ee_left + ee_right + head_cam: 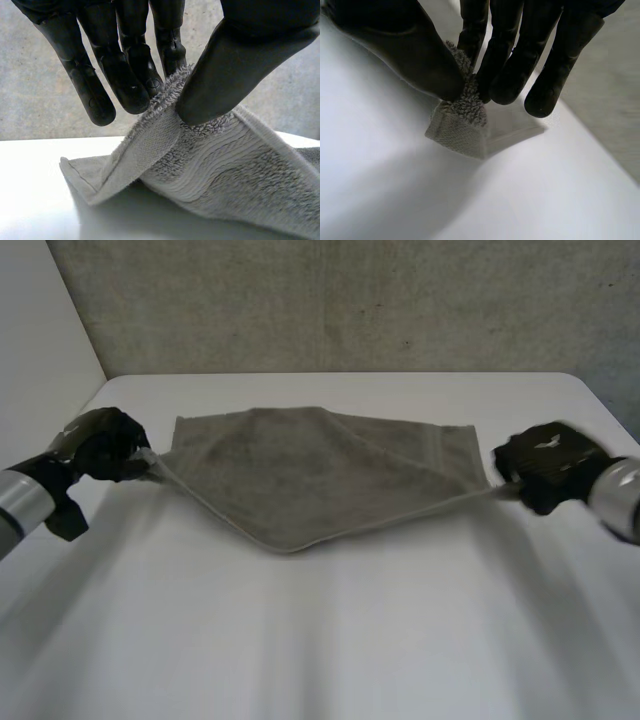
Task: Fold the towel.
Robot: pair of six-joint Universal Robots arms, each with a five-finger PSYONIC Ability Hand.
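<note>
**Both hands pinch the towel's near corners, and both grips are thin.**

Head view: the towel (310, 475) lies mid-surface (320, 650). Your left hand (105, 445) at 9 o'clock and right hand (545, 465) at 3 o'clock each grasp a raised near corner, and the near edge sags toward 6 o'clock. If the hands travel unevenly, the fold would probably skew. The hands cover the pinch points themselves. Left wrist view: the thumb (235, 65) and fingers (135, 85) clamp a bunched hem close to its edge, so a sharp tug could strip it free. Right wrist view: a small tuft sits between thumb and fingertips (505, 85), which looks the likelier slip. The corner beneath does not touch the surface.
</note>
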